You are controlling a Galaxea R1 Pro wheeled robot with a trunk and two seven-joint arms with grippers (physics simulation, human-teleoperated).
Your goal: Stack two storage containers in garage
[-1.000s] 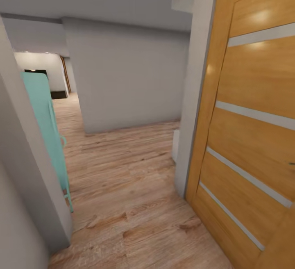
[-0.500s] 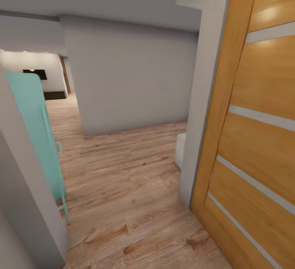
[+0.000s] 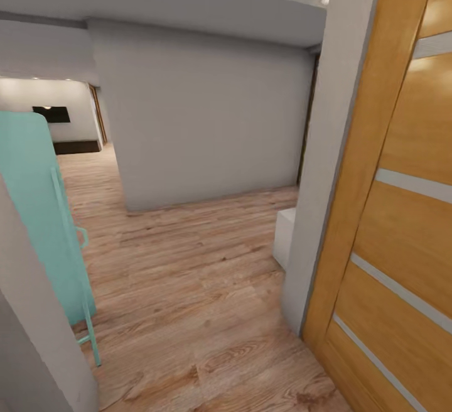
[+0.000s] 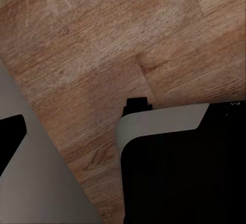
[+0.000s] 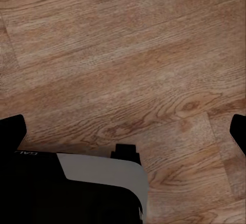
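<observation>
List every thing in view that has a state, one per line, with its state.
Wood-panelled door: swung open, standing at the head view's right edge.
Turquoise panel: leaning into the passage at the head view's left.
Wall TV: dark, far down the corridor.
Left gripper: fingertip over the wood-plank floor, holding nothing; opening cannot be told.
Right gripper: fingertips wide apart, open and empty.

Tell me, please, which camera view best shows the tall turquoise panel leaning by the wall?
The head view: the tall turquoise panel stands at its left edge, on pale wood-plank flooring. Both wrist views look down at that flooring.
</observation>
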